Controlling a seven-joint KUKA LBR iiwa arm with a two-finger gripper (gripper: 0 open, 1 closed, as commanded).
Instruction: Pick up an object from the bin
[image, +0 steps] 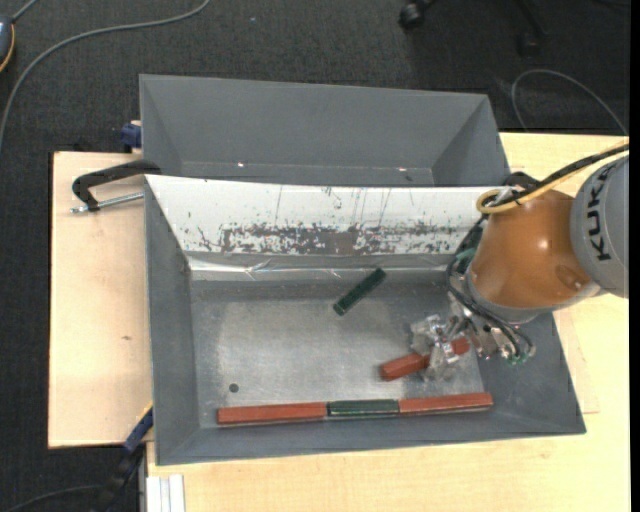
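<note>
The arm comes in from the right, its rounded orange cover (525, 255) hanging over the right end of the grey bin (170, 330), and the tool (438, 352) sits low over the floor in the right front part. Directly at the tool lies a small red block (400, 368). Its long axis runs on a slant, the nearer end pointing toward the front left and the other end rising toward the back right. Red shows on both sides of the tool's metal parts, so the block passes beneath or through it. Whether the tool is spread or pressed onto the block cannot be told, since the metal parts and wires crowd that spot. The block seems to rest flat on the bin floor, just behind the row of bars at the front wall. That row lies end to end along the wall, all with long axes running left to right: a long red bar (270, 413) on the left, a dark green bar (362, 407) in the middle and a second red bar (445, 403) on the right, the last one nearest to the tool. Well apart, toward the middle back, a dark green block (358, 291) lies slanted the same way as the red one. A small dark speck (233, 389) sits alone at the left front.
</note>
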